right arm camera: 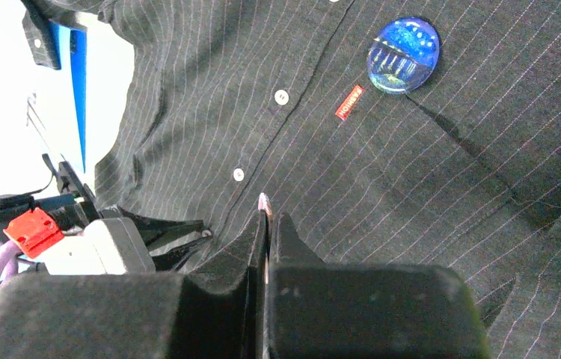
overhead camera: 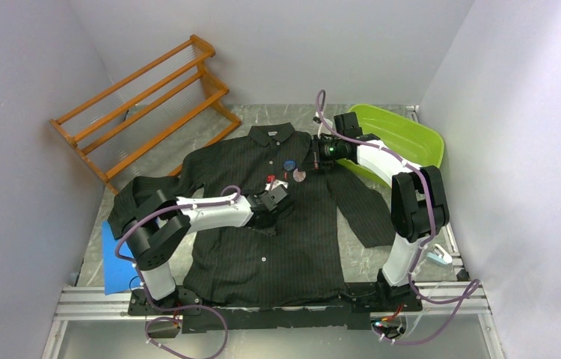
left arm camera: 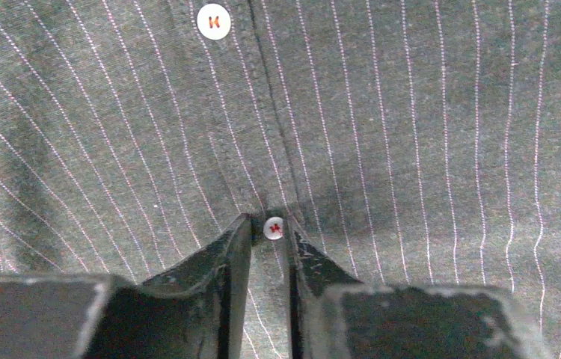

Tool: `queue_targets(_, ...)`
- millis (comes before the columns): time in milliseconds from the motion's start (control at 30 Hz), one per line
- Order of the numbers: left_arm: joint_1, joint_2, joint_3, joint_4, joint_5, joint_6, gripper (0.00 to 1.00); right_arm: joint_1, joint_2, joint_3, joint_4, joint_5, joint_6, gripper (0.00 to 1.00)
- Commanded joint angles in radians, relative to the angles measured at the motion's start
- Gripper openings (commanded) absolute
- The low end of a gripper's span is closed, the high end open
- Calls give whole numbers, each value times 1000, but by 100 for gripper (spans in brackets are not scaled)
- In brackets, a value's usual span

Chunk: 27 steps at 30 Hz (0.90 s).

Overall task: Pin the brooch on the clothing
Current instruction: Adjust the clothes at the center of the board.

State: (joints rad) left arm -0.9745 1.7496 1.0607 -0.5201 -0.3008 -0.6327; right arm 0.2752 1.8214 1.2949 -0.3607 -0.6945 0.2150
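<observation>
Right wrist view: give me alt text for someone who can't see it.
The shut right gripper pinches a thin pale piece over a black pinstriped shirt. A round blue badge sits on the chest beside a small red tag, and the left gripper rests on the fabric at lower left.

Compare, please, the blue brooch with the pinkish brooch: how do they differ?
The blue brooch lies flat on the shirt beside the red tag, untouched; the pinkish brooch is pinched in the shut right hand. In the right wrist view the blue brooch shows its full face, the pinkish brooch only a thin edge. Both are small and round.
</observation>
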Motion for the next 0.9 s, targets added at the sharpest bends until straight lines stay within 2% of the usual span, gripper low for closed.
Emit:
queue_targets(0,-26,47,-2,14,13,-16,23,-5,-24,11,14,-19,-24,0)
queue_targets(300,-68,4,-128,22,48,-90,3,-11,4,32,-10,-16,-44,0)
queue_targets(667,-157,-78,-265,-2,64,-200,3,-12,78,128,-77,-51,-71,0)
queue_targets(867,-177,-124,-258,-22,23,-219,3,2,105,134,-79,-88,-63,0)
